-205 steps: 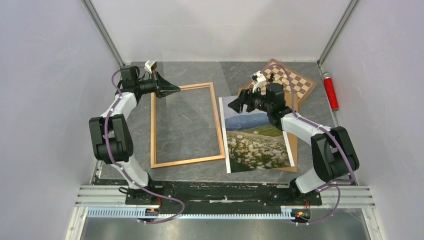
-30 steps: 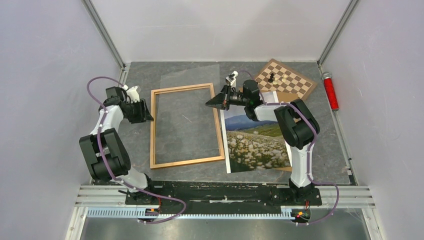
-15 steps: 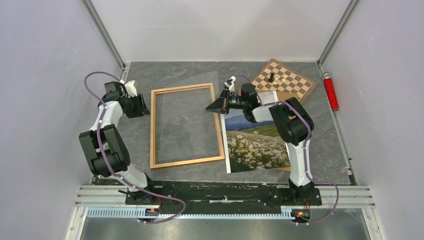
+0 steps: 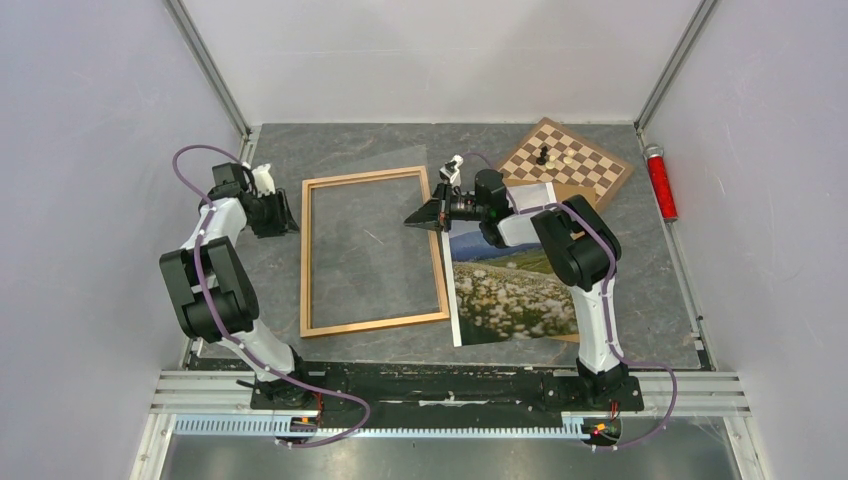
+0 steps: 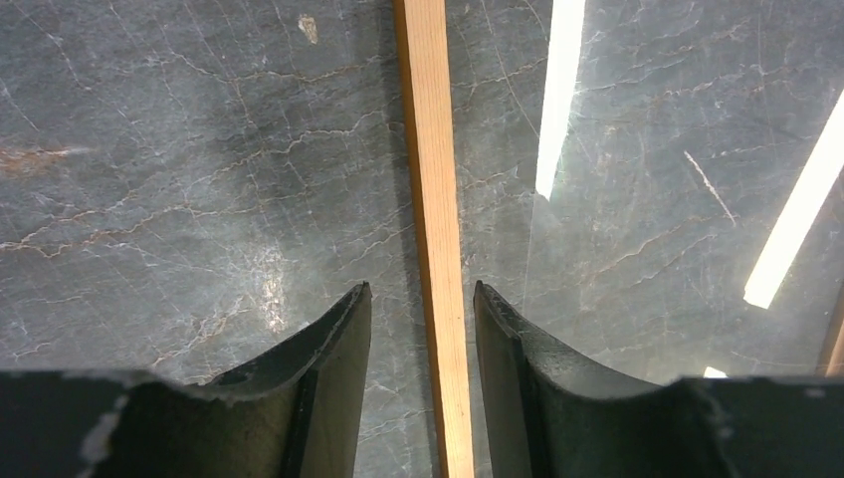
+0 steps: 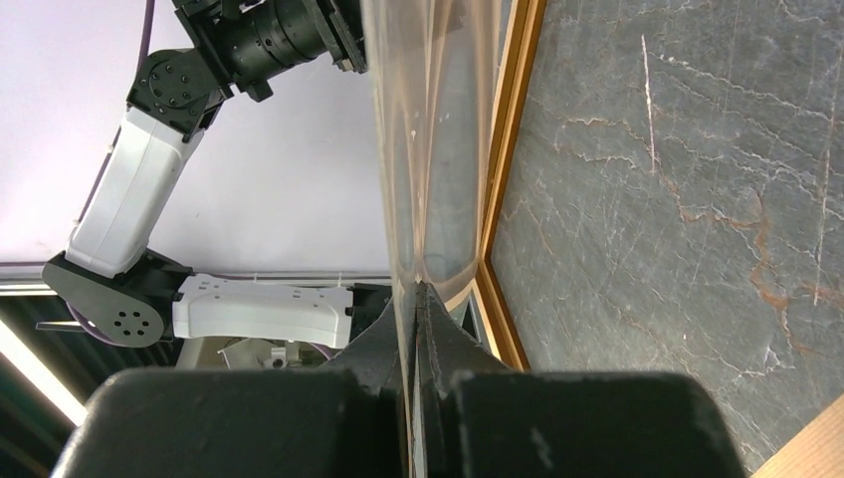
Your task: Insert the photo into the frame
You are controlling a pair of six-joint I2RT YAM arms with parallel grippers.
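Observation:
The frame (image 4: 305, 270), a thin light-wood rectangle, lies flat left of centre. The photo (image 4: 510, 290), a mountain and meadow print, lies face up just to its right. My right gripper (image 4: 412, 217) is shut on the edge of a clear sheet (image 4: 385, 160) that hangs tilted over the frame's far part. In the right wrist view the sheet (image 6: 428, 119) runs up out of the shut gripper (image 6: 416, 289), beside the frame's rail (image 6: 513, 129). My left gripper (image 4: 287, 224) is open. In the left wrist view it (image 5: 418, 289) straddles the frame's left rail (image 5: 433, 179) without touching it.
A chessboard (image 4: 575, 160) with a few pieces sits at the back right. A red cylinder (image 4: 658, 180) lies by the right wall. A brown backing board (image 4: 566, 190) peeks out from under the photo's far end.
My right gripper has carried the clear sheet a little to the left, over the frame's right rail. My left gripper has moved toward the front and a little left, to the left rail.

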